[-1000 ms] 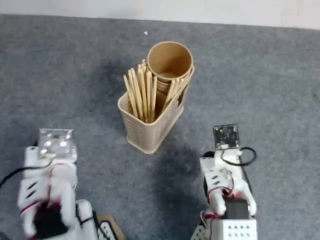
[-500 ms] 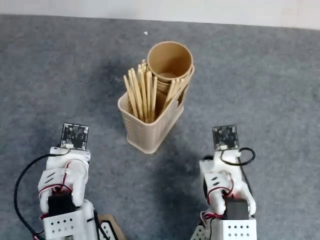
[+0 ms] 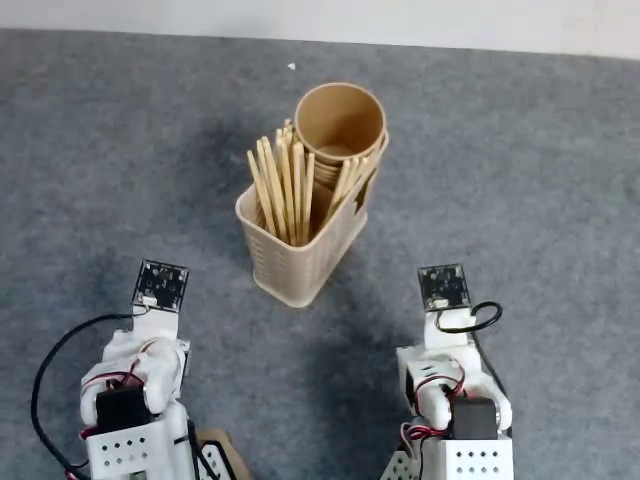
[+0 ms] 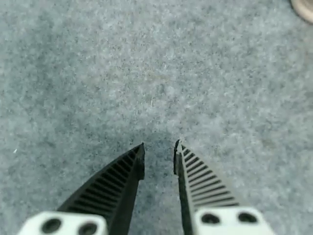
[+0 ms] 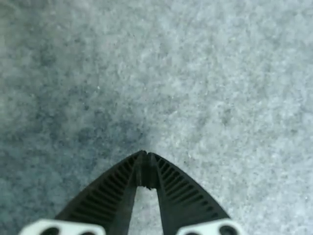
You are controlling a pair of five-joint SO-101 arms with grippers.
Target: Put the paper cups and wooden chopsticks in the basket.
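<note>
Basket (image 3: 300,250) is standing upright mid-table on the grey felt-like cover (image 3: 540,180). Stacked paper cups (image 3: 340,125) are sitting in its far end, w/ the top cup's open mouth rising well above the rim. Wooden chopsticks (image 3: 285,190) are leaning inside the basket's nearer part, just beside the cups, tips sticking up past the rim.

Left arm (image 3: 135,390) is sitting folded at the near-left edge and right arm (image 3: 450,395) at the near-right, both apart from the basket, one on either side.

Left gripper (image 4: 159,152) is pointing down at the cover, its ribbed black fingers (image 4: 127,171) a little apart w/ only grey cover showing btwn them. Right gripper (image 5: 145,164) is hanging over the cover too, its fingers pressed together tip to tip, gripping no object.
</note>
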